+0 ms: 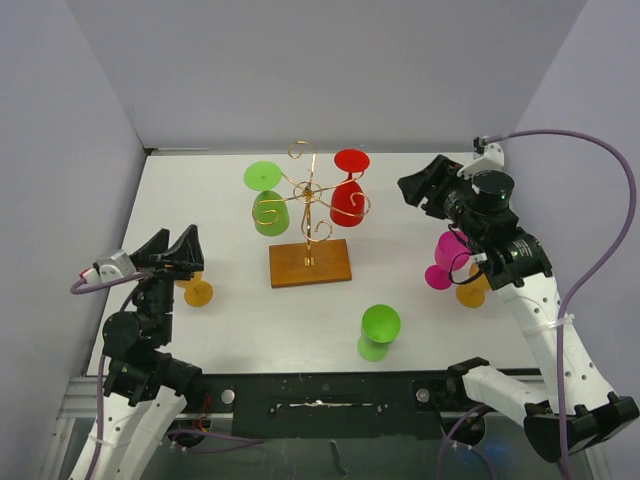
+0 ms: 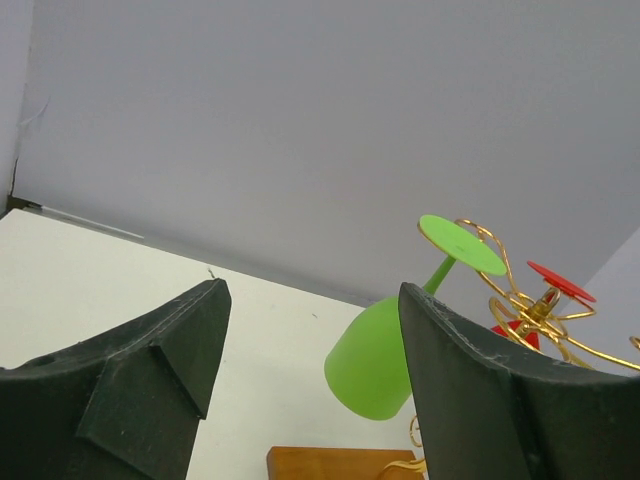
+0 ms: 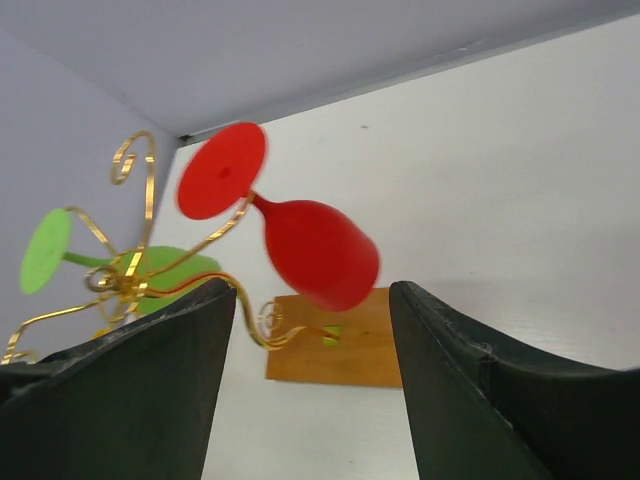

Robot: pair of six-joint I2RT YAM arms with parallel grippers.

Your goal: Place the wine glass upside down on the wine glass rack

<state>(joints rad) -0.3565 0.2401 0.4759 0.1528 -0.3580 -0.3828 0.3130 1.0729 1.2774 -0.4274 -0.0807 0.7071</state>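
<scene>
Jaws apart and holding nothing, the right gripper hangs in the upper right of the overhead frame. It sits just beside the red wine glass, with a clear gap between them. The glass hangs upside down on the right side of the wine glass rack, at the centre of the frame. Its round foot is caught in a gold scroll and its bowl points down toward the wooden base.

From the right wrist camera the glass hangs tilted. Its long axis runs from the foot at upper left to the bowl at lower centre, framed between the two dark fingers but beyond their tips. The glass lies straight ahead of this gripper, to its left in the overhead frame.

The left gripper, also spread wide and empty, waits well apart at the left edge. A green glass hangs on the rack's near side to it.

The right arm is plainly the nearer one. Any pull-back looks safest straight away from the rack, toward the right edge, so the fingers do not snag the bowl or the wire.
</scene>
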